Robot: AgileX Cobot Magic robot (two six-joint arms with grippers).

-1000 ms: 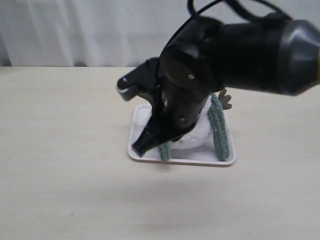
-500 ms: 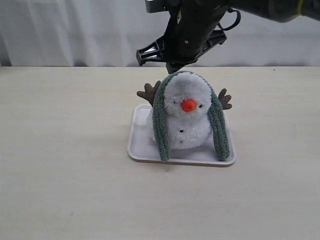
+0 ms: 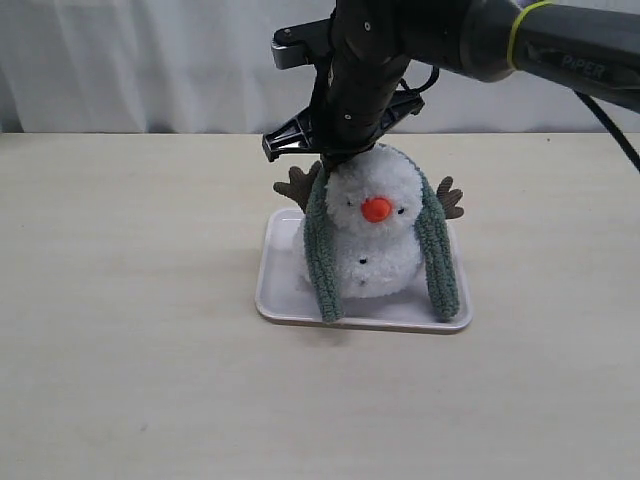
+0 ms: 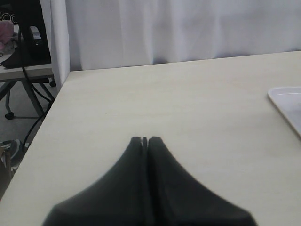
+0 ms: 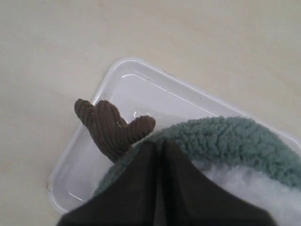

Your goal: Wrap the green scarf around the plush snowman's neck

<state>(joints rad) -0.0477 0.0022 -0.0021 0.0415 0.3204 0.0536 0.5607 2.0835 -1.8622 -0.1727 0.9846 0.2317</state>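
While the exterior view has the green scarf (image 3: 322,262) draped over the plush snowman (image 3: 372,262) like a hood, both ends hang straight down its sides onto the white tray (image 3: 275,292), so its long axis runs up and over the head, not around the neck (image 3: 385,235). The right gripper (image 3: 333,165) sits at the top of the head on the scarf's left strand, so the neck is below it and this arm is clearly the closer one. Left wrist view: left gripper (image 4: 144,139) has its jaws closed on nothing, hovering over bare table (image 4: 188,108), tray corner off to one side. Right wrist view: jaws pressed together, tips touching the scarf just beside the brown twig arm (image 5: 110,127); can't tell if any fabric is actually pinched.
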